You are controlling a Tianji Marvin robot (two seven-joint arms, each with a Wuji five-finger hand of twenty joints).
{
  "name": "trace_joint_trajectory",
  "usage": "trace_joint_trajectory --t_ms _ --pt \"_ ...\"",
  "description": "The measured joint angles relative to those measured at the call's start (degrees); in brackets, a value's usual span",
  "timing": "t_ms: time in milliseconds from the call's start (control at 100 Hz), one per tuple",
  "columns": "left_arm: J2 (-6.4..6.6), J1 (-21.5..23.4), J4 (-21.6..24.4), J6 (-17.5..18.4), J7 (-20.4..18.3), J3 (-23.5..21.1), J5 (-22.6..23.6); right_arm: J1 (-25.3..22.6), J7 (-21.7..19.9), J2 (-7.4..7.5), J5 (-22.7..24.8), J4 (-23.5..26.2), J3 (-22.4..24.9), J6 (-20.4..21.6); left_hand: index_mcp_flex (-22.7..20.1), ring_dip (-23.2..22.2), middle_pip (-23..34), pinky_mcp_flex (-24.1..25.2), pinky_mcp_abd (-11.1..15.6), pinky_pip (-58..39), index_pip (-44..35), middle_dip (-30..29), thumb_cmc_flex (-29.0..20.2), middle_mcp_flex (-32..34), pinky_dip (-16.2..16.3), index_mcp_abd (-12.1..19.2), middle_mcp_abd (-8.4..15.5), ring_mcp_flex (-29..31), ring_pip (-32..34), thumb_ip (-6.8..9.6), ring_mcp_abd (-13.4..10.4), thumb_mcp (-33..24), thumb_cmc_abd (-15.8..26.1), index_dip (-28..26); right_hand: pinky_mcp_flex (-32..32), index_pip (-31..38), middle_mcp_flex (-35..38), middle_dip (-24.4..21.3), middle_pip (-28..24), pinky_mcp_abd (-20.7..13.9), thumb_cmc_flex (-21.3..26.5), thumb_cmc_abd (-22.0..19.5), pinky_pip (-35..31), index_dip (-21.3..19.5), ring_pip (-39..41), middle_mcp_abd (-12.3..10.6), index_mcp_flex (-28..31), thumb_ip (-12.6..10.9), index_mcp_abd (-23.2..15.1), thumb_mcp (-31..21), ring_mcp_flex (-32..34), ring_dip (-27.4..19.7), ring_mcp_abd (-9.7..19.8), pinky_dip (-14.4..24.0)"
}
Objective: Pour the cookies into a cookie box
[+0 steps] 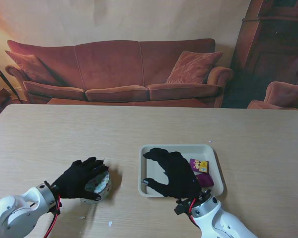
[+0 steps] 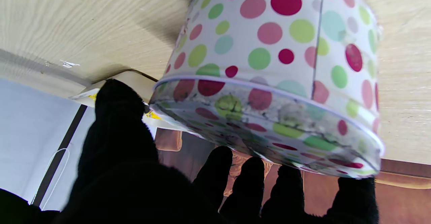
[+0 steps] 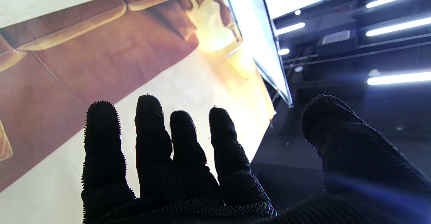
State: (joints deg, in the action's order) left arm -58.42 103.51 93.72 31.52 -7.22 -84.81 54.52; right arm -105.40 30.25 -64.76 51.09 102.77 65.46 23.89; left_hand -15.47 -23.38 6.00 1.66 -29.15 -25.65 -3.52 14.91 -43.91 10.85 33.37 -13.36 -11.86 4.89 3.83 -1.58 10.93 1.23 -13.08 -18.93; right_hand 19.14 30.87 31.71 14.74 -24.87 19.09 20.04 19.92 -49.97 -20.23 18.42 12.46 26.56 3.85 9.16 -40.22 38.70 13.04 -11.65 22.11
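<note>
While the left hand (image 1: 78, 178) lies over the polka-dot cookie tin (image 1: 98, 184) on the wooden table (image 1: 248, 129), its black-gloved fingers (image 2: 247, 180) are draped across the lidded top and the thumb (image 2: 118, 116) sits beside the rim, so the hand is closed around the tin. The tin stands on the table near me, left of the tray (its lid is on, and its white wall carries pink, green and red dots). The right hand (image 1: 175, 173) hovers over the cream tray (image 1: 216, 157) with its fingers (image 3: 153, 139) spread and nothing in its grasp; its wrist view shows only the splayed glove against the sofa and ceiling lights. In the tray, just right of that hand, lie small wrapped packets, one purple with yellow print (image 1: 199, 165) and a darker one (image 1: 204, 179) nearer to me, partly hidden by the hand. Beyond the table's far edge stands a reddish sofa (image 1: 119, 74) with a cushion (image 1: 192, 67).
</note>
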Motion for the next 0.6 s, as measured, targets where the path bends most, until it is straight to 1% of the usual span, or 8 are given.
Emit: trace_joint_trajectory --t_ms 180,210,310,330,500,520,560,600 --pt "0.16 -0.15 0.1 0.19 -0.56 0.0 0.57 -0.17 -0.63 0.02 -0.23 0.26 0.03 -0.35 1.03 0.03 -0.05 -0.01 -0.04 -0.78 0.43 0.01 -0.82 -1.14 0.01 0.02 0.06 -0.62 -0.61 0.02 0.0 -0.21 -0.69 0.0 0.0 0.0 0.0 -0.01 0.0 0.0 0.01 -0.04 0.0 0.0 0.0 0.0 0.0 0.0 0.0 0.0 0.0 0.0 0.0 0.0" --pt "0.16 -0.16 0.14 0.19 -0.77 -0.03 0.55 -0.17 -0.73 0.03 -0.26 0.27 0.03 -0.36 1.24 0.04 -0.1 0.01 -0.04 -0.78 0.48 0.01 -0.88 -1.14 0.01 -0.01 0.47 -0.67 -0.62 0.02 0.0 -0.21 -0.69 0.0 0.0 0.0 0.0 -0.01 0.0 0.0 0.01 -0.05 0.0 0.0 0.0 0.0 0.0 0.0 0.0 0.0 0.0 0.0 0.0 0.0" --pt "0.22 -0.18 0.37 0.24 -1.53 -0.18 0.49 -0.17 -1.01 0.06 -0.33 0.28 0.01 -0.38 1.63 0.12 -0.14 0.01 -0.04 -0.78 0.61 0.01 -1.49 -1.18 0.01 -0.06 0.63 -0.73 -1.0 0.09 0.0 -1.06 -2.06 0.01 0.0 0.0 0.0 -0.01 0.0 0.01 0.02 -0.62 0.0 0.0 0.0 0.0 0.01 0.0 0.0 -0.16 0.0 0.0 0.0 0.0" --pt "0.25 -0.19 0.46 0.24 -1.73 -0.21 0.49 -0.17 -1.08 0.06 -0.38 0.29 0.01 -0.39 1.76 0.13 -0.14 0.01 -0.04 -0.78 0.61 0.0 -1.49 -1.24 0.01 -0.11 0.64 -0.73 -1.06 0.63 0.0 -1.1 -2.67 0.01 0.0 0.0 0.0 -0.01 0.0 0.01 0.02 -0.62 0.0 0.0 0.0 0.0 0.01 0.0 0.0 -0.16 0.0 0.0 0.0 0.0" --pt "0.44 -0.39 0.57 0.44 -2.19 -0.16 0.76 -0.2 -1.25 0.08 -0.49 0.39 0.0 -0.67 1.93 0.13 -0.15 -0.09 -0.22 -1.6 0.73 -0.02 -2.11 -1.38 -0.01 -0.38 0.59 -0.73 -1.07 0.68 0.0 -1.85 -4.02 0.09 0.0 0.0 0.0 -0.01 0.0 0.01 0.03 -0.62 0.0 0.0 0.0 0.0 0.02 0.0 0.0 -0.16 0.0 0.0 0.0 0.0" --pt "0.45 -0.42 0.57 0.49 -2.26 -0.16 0.76 -0.21 -1.25 0.08 -0.49 0.4 0.0 -0.69 1.93 0.13 -0.25 -0.08 -0.28 -1.69 0.79 -0.02 -2.57 -1.4 -0.18 -0.45 0.55 -0.73 -1.07 0.69 0.01 -2.91 -4.33 0.1 0.0 0.0 0.0 0.0 0.0 0.01 0.03 -0.62 0.0 0.0 0.0 0.0 0.02 0.0 0.0 -0.16 0.0 0.0 0.0 0.0" --pt "0.49 -0.48 0.57 0.62 -2.41 -0.15 0.76 -0.22 -1.25 0.08 -0.48 0.4 0.0 -0.74 1.93 0.14 -0.35 -0.08 -0.43 -1.98 0.81 -0.02 -1.07 -1.39 -1.14 -0.65 0.41 -0.74 -1.07 0.54 0.13 -7.85 -6.51 0.11 0.0 0.0 0.0 0.0 0.0 0.01 0.03 -0.63 0.0 0.0 0.0 0.0 0.02 0.0 0.0 -0.16 0.0 0.0 0.0 0.0" --pt "0.51 -0.53 0.58 0.78 -2.46 -0.15 0.94 -0.23 -1.25 0.08 -0.49 0.41 0.0 -0.77 1.93 0.13 -0.36 -0.09 -0.52 -2.1 0.86 -0.02 -0.46 -1.39 -1.61 -0.78 0.05 -0.74 -1.07 0.52 0.26 -9.6 -7.16 0.13 0.0 0.0 0.0 -0.01 0.0 0.01 0.03 -0.64 0.0 0.0 0.0 0.0 0.03 0.0 0.0 -0.16 0.0 0.0 0.0 0.0"
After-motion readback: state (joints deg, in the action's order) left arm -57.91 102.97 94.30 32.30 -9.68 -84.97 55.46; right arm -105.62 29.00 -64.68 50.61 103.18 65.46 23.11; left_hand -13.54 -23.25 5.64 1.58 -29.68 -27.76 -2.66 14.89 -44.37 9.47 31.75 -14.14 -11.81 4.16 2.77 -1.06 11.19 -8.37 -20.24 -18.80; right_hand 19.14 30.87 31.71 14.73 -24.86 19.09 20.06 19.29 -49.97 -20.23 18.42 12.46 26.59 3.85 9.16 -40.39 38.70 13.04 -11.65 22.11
